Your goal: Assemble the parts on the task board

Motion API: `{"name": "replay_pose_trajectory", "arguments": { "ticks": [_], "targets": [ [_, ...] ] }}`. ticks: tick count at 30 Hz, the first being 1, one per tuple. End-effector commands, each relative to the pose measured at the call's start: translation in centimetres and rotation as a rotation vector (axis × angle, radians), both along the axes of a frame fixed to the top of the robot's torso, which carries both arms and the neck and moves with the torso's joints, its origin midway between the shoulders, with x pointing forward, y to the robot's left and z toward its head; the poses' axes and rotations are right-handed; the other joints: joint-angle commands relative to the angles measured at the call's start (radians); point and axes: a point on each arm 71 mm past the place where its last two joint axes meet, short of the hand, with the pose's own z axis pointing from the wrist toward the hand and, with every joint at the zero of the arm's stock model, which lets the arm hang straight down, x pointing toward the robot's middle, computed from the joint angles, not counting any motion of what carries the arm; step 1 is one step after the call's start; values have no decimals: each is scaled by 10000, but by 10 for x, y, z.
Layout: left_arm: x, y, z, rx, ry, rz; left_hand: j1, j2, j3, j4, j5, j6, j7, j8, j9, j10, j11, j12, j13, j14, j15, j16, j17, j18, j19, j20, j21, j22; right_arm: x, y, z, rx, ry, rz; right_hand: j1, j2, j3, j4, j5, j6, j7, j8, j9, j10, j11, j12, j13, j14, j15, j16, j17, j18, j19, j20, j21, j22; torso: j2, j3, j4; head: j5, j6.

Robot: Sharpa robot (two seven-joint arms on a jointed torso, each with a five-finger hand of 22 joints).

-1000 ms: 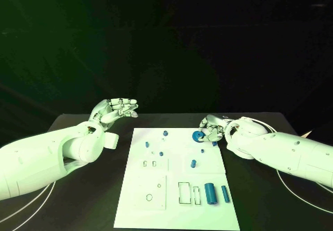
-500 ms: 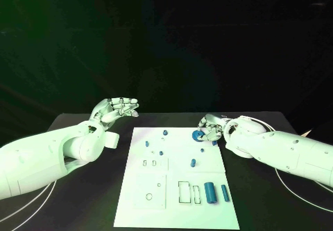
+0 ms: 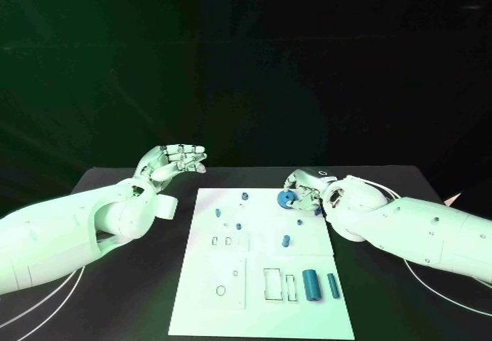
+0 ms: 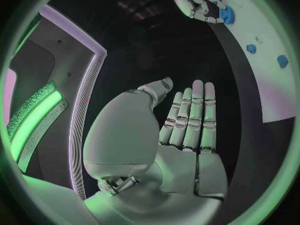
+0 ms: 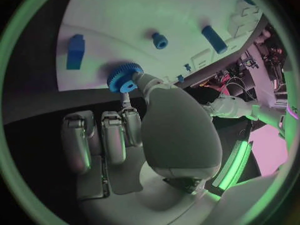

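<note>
Pinching blue gear (image 3: 287, 198) at task board (image 3: 231, 284) far edge: right hand (image 3: 304, 190); left hand (image 3: 172, 162) raised, fingers apart, empty.

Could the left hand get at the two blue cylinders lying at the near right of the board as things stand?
Probably yes: the left hand is open and raised off the board's far left, and nothing covers the blue cylinders.

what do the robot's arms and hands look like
Both arms are smooth, rounded white shells. Each ends in a silver, segmented metal hand, the left robot hand and the right robot hand, with a domed palm housing. Thin white cables trail beside the arms.
</note>
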Motion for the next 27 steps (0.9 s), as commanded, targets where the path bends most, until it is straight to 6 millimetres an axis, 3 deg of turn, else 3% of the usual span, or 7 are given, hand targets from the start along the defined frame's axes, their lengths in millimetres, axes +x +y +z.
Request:
{"name": "replay_pose_trajectory", "arguments": {
  "ticks": [1, 9, 13, 27],
  "targets": [
    [-1, -4, 2, -117, -49, -221, -49, 38, 58, 4, -59, -75, 330, -18, 12, -76, 14, -37, 2, -76, 0, -54, -8, 80, -73, 19, -47, -9, -6, 15, 12, -208, -1285, 89, -125, 48, 87, -4, -12, 267, -157, 140, 105, 36, -55, 29, 814, 1061, -67, 38, 2632, -67, 1082, -70, 43, 2630, -4, -2, -14, 27, 1],
    [-1, -8, 2, -154, -27, -326, -39, 47, 65, -2, -58, -75, 330, -15, 14, -75, 14, -35, 3, -73, -1, -56, -12, 84, -73, 21, -44, -9, -19, 61, 18, -150, -1736, 877, -221, 27, 182, -32, -110, 270, -159, 138, 109, 43, -55, 21, 817, 1061, -67, 38, 2632, -67, 1082, -70, 43, 2630, 18, -5, 8, 70, 51],
    [-2, -10, 2, -173, -15, -391, -39, 47, 65, -2, -58, -75, 330, -15, 14, -75, 14, -35, 3, -73, -1, -56, -12, 84, -73, 21, -44, -9, -24, 83, 16, -73, -1857, 1173, -290, -8, 235, -51, -157, 222, -142, 106, 100, 32, -45, 5, 805, 1061, -62, 38, 2632, -67, 1082, -69, 43, 2630, 10, 1, 12, 79, 18],
    [-1, -15, 3, -168, -7, -471, -23, 51, 74, -16, -58, -76, 330, -11, 17, -76, 14, -34, 5, -66, -3, -58, -17, 91, -70, 24, -37, -8, -28, 119, -3, 59, -1626, 1678, -337, -24, 282, -67, -164, 187, -125, 81, 92, 17, -33, -12, 790, 1061, -54, 38, 2632, -67, 1082, -65, 43, 2630, 46, 32, 12, 195, -21]
  ]
}}
